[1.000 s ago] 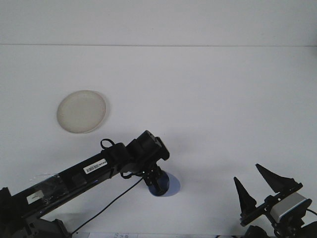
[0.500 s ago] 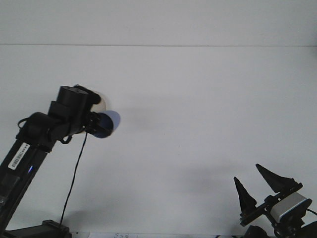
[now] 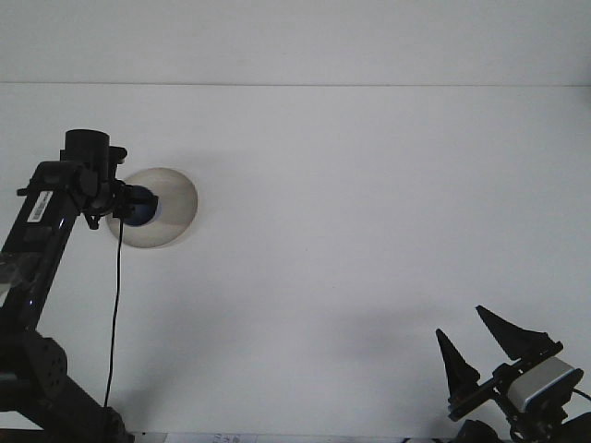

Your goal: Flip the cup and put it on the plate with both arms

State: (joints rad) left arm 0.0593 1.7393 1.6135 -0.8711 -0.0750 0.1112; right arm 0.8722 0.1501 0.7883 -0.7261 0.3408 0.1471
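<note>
A round cream plate (image 3: 174,205) lies on the white table at the left. A blue cup (image 3: 144,207) sits over the plate's left part, with my left gripper (image 3: 127,204) shut on it from the left. The left arm rises from the bottom left corner up to the plate. At the bottom right corner my right gripper (image 3: 478,341) stands open, its two black fingers pointing up with nothing between them, far from the cup and plate.
A black cable (image 3: 114,314) hangs down from the left arm's wrist. The white table's far edge (image 3: 369,85) runs across the top of the view.
The left arm carried the blue cup from the table's lower middle up and leftward, and it now sits over the plate. The right gripper has not moved.
</note>
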